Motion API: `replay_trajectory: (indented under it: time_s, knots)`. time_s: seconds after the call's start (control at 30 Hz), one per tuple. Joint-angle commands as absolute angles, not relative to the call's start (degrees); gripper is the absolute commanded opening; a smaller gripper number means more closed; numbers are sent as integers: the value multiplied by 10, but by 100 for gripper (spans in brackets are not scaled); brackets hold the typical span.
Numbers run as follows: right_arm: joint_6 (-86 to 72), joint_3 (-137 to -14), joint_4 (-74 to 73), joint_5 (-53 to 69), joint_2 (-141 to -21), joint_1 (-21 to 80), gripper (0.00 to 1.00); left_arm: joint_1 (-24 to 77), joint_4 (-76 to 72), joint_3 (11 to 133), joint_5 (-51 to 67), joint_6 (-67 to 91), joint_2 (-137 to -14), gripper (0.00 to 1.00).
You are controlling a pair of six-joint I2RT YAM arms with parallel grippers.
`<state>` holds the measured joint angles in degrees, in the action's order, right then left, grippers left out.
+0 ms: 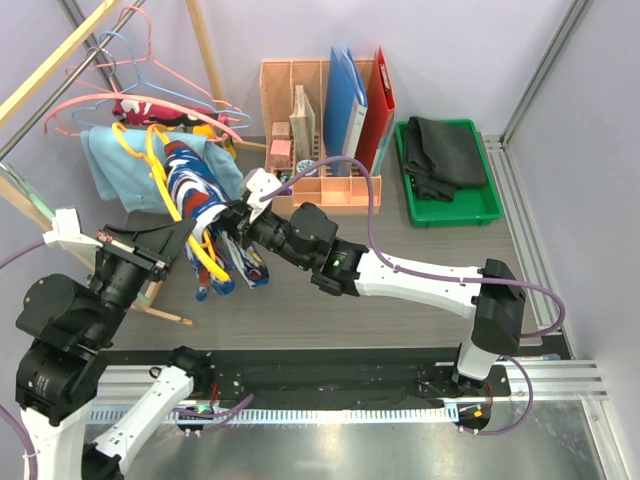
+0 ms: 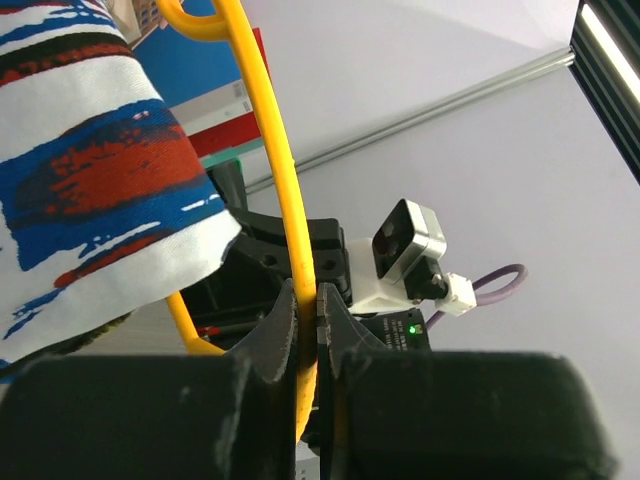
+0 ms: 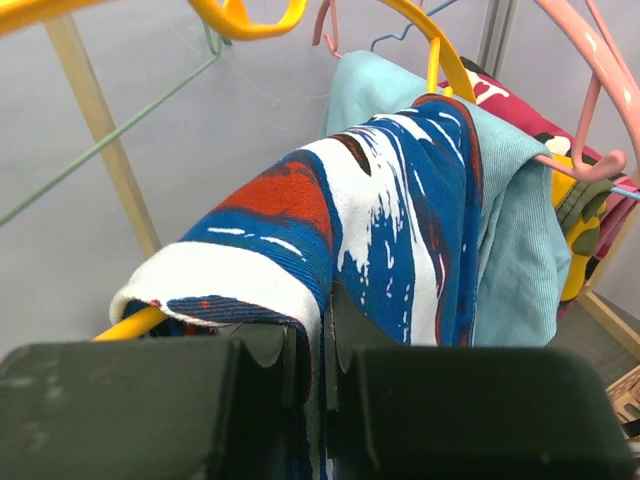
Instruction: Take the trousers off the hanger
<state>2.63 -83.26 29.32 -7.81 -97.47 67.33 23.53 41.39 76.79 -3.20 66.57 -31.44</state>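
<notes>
The left fingers (image 2: 268,335) are clamping tight on the yellow hanger (image 2: 282,170), its bar pinched right between them. The right fingers (image 3: 268,350) are all but closed, pinching a fold of the navy-white-red printed trousers (image 3: 390,210), which are draping over that hanger above the desk (image 1: 400,250). Light blue trousers (image 3: 515,240) are hanging just behind, and black trousers (image 1: 445,150) are lying in the green tray (image 1: 492,212).
</notes>
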Motion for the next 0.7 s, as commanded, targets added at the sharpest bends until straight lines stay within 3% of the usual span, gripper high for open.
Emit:
replay_trajectory:
  time_s: [0.0,0.67]
  knots:
    - [-34,-901,362,-117,-885,663,1,237,400,790,-59,629,-298,0]
    - [-117,-1024,201,-108,-788,674,1,237,457,770,-105,630,-266,0]
